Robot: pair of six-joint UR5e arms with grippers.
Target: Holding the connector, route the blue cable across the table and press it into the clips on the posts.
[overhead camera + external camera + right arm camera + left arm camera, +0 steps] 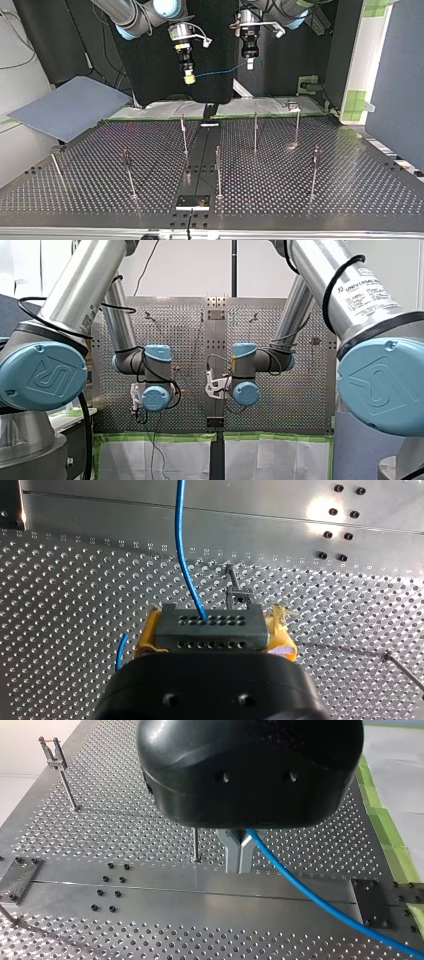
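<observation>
Hanging above the perforated table (350, 185), the blue cable (310, 897) is strung between both grippers. The connector (210, 627) is pinched between the yellow pads (145, 639) of the right gripper (189, 77); the cable is clamped by the pressed-together metal fingers (232, 851) of the left gripper (239, 867).

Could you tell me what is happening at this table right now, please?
My right gripper holds the grey connector between its yellow pads. The blue cable runs from it across to my left gripper, whose metal fingers are closed on the cable. Both grippers hang well above the perforated table. The cable is not yet in any clip on the posts.
</observation>
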